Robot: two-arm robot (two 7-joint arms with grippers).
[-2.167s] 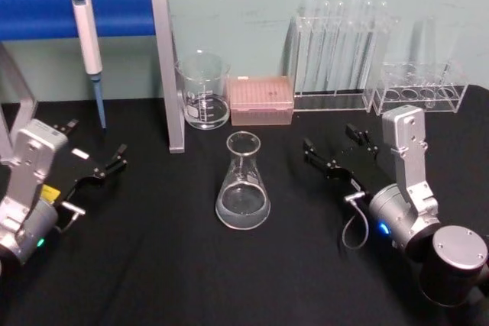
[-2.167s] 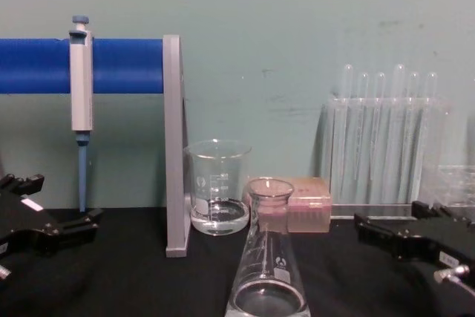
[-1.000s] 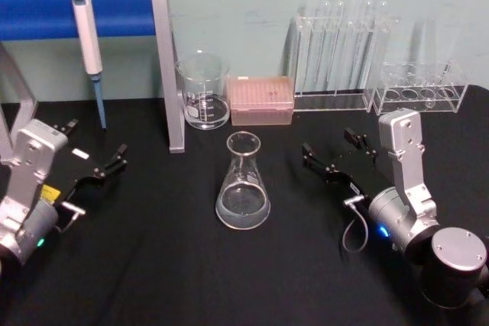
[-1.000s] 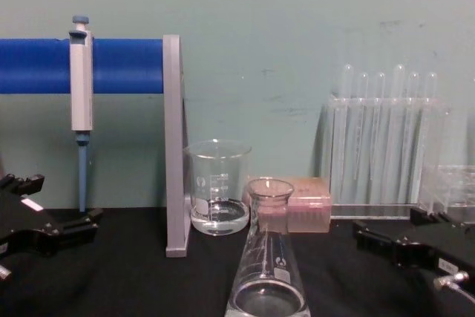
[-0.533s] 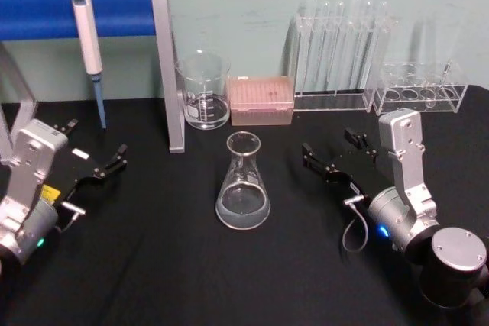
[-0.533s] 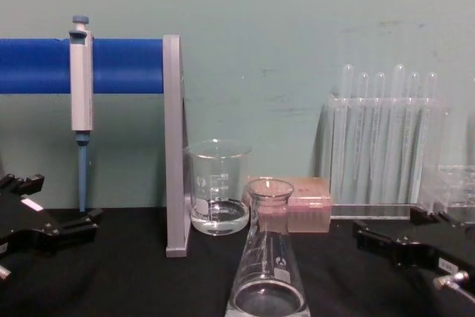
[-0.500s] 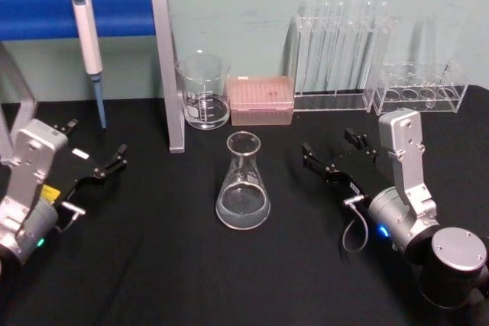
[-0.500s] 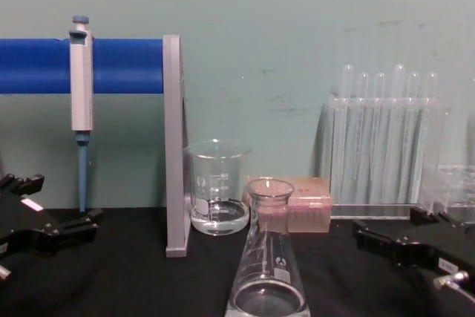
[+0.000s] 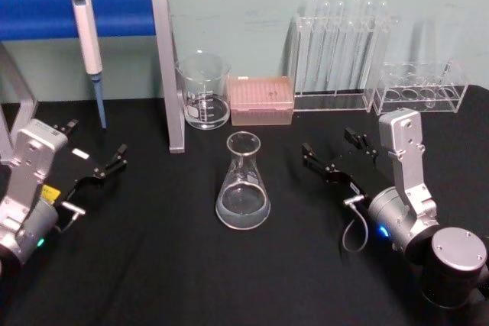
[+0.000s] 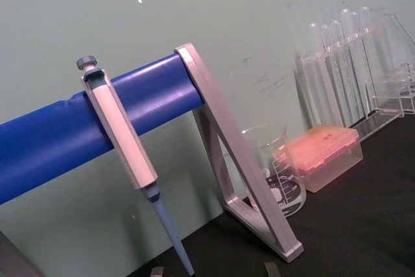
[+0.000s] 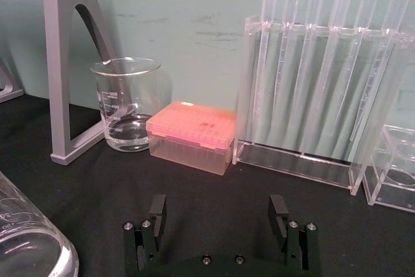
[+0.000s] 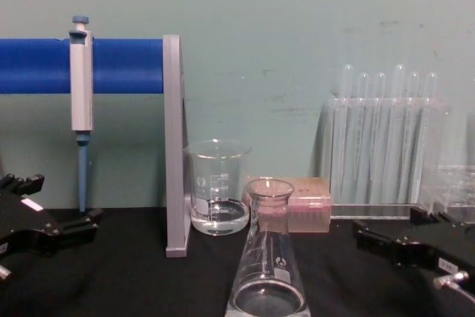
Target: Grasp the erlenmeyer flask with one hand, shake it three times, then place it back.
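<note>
The erlenmeyer flask (image 9: pixel 243 185) stands upright in the middle of the black table, with a little clear liquid in its base; it also rises at the bottom centre of the chest view (image 12: pixel 269 265). My right gripper (image 9: pixel 328 144) hovers open to the flask's right, apart from it, fingers pointing toward the back racks. In the right wrist view its two fingers (image 11: pixel 157 215) are spread wide with nothing between them, and the flask's base (image 11: pixel 29 238) sits at the corner. At the table's left side my left gripper (image 9: pixel 98 139) rests open, far from the flask.
A glass beaker (image 9: pixel 203 89) and a pink tip box (image 9: pixel 261 100) stand behind the flask. A pipette (image 9: pixel 88 28) hangs on the blue bar with a grey stand leg (image 9: pixel 168 66). A rack of clear tubes (image 9: pixel 340 51) and a low clear rack (image 9: pixel 422 88) stand at back right.
The right gripper has sunk slightly. The flask and the left arm have not moved.
</note>
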